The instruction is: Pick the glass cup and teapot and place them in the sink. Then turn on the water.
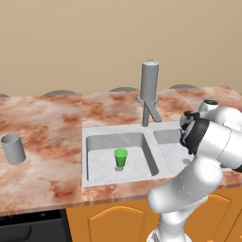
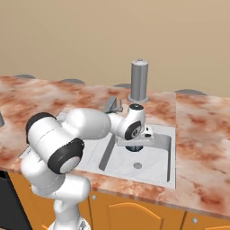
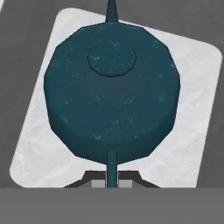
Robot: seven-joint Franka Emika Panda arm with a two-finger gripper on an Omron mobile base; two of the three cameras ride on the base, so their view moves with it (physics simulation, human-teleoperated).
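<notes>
- Since the teapot (image 3: 112, 92) is what's in play right now: it hangs straight below the claw (image 3: 112, 181), seen from above in the hand view, with its knob lid facing the camera and a pale sink basin floor under it on all sides.
- Its long axis runs handle to spout. The thin handle comes toward the claw at the bottom of the hand view, and the spout pokes away at the top.
- The claw looks clamped on that thin handle, jaws pretty much together, so I'd call it a real grip.
- In the right base view the claw (image 2: 134, 146) sits over the right-hand basin of the sink (image 2: 166, 177). I can't tell whether the pot is touching the bottom yet or just hanging above it.
- My guess is the next move is a short drop, then letting go.
- A grey ribbed container stands upright on the table (image 1: 47, 123), well off to the left of the sink.
- The small green glass cup (image 1: 120, 158) is upright in the left basin.
- The tap (image 1: 150, 85) stands behind the sink between the basins, no water running.
</notes>
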